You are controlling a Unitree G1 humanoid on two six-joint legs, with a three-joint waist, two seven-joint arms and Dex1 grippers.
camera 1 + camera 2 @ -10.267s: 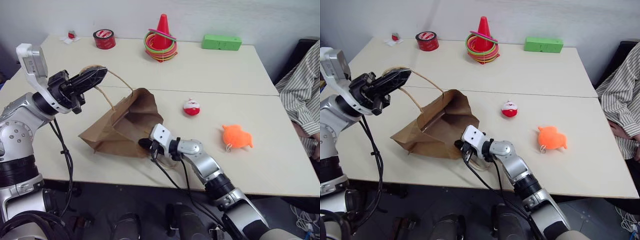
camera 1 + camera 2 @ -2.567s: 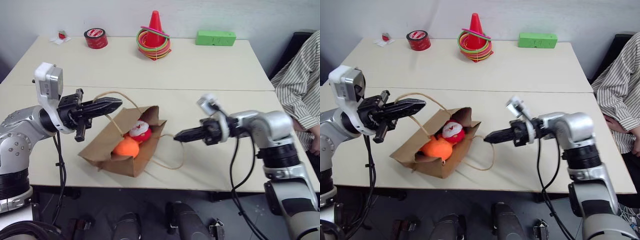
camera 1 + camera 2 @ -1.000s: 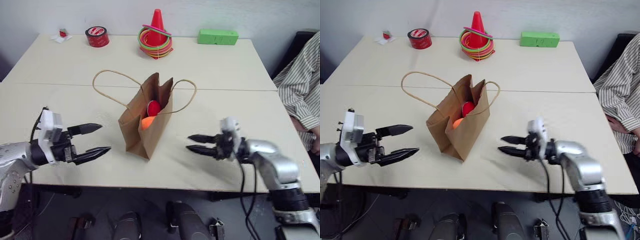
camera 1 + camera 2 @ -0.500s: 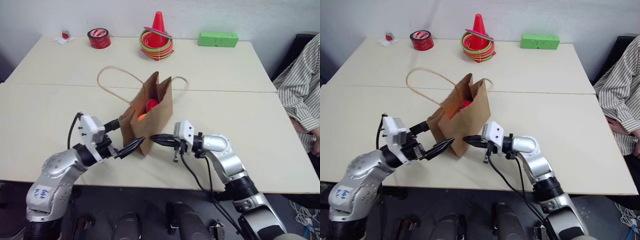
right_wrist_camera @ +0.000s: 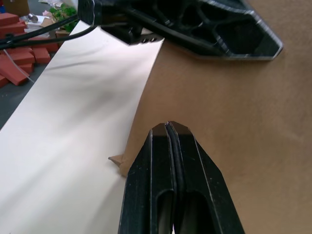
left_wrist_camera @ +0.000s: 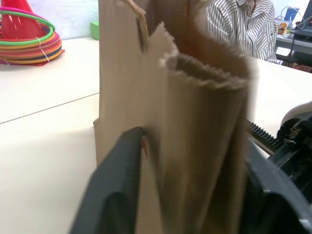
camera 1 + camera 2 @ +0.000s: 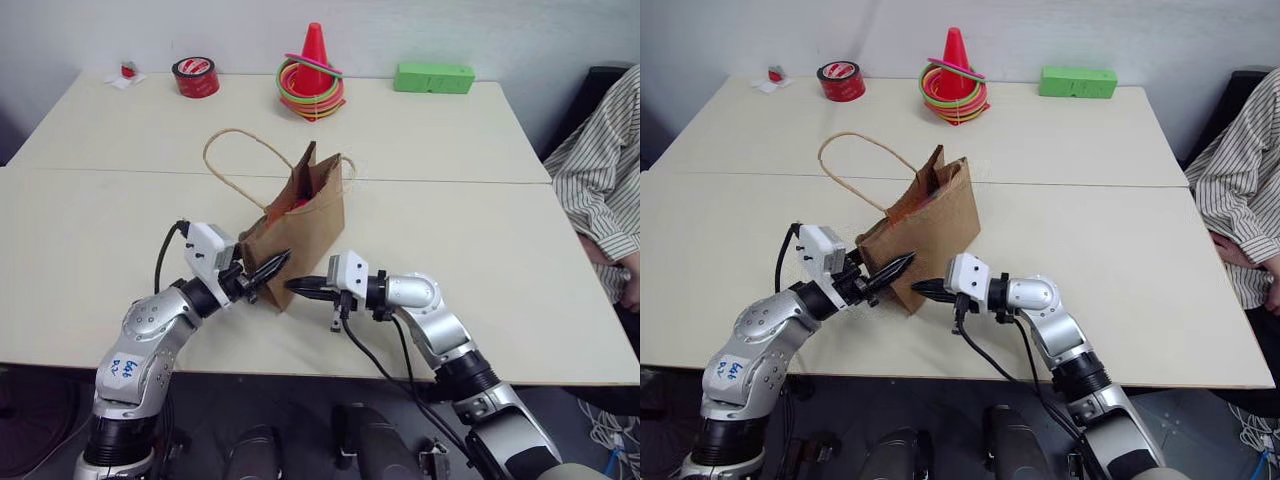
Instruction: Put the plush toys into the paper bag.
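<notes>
The brown paper bag (image 7: pixel 312 228) stands upright mid-table, its loop handle (image 7: pixel 232 158) arching to the left. The plush toys are inside it; just a sliver of red (image 7: pixel 298 203) shows at the mouth. My left gripper (image 7: pixel 272 266) reaches in from the left, closing on the bag's lower near edge. In the left wrist view the bag (image 6: pixel 195 122) is between both fingers (image 6: pixel 117 195). My right gripper (image 7: pixel 292 285) comes from the right, shut and empty. Its tip (image 5: pixel 168 126) rests at the bag's brown side (image 5: pixel 234 122) near the bottom corner.
Along the far edge stand a red tape roll (image 7: pixel 192 76), a red cone with coloured rings (image 7: pixel 314 75) and a green block (image 7: pixel 433 77). A tiny red-and-white item on white paper (image 7: pixel 126 72) lies at the far left. A person in a striped shirt (image 7: pixel 605 180) sits at the right.
Both grippers came in from the sides to the bag's near bottom corner. The left one went from wide open to about half open, closing on the bag; the right one went from slightly open to shut.
</notes>
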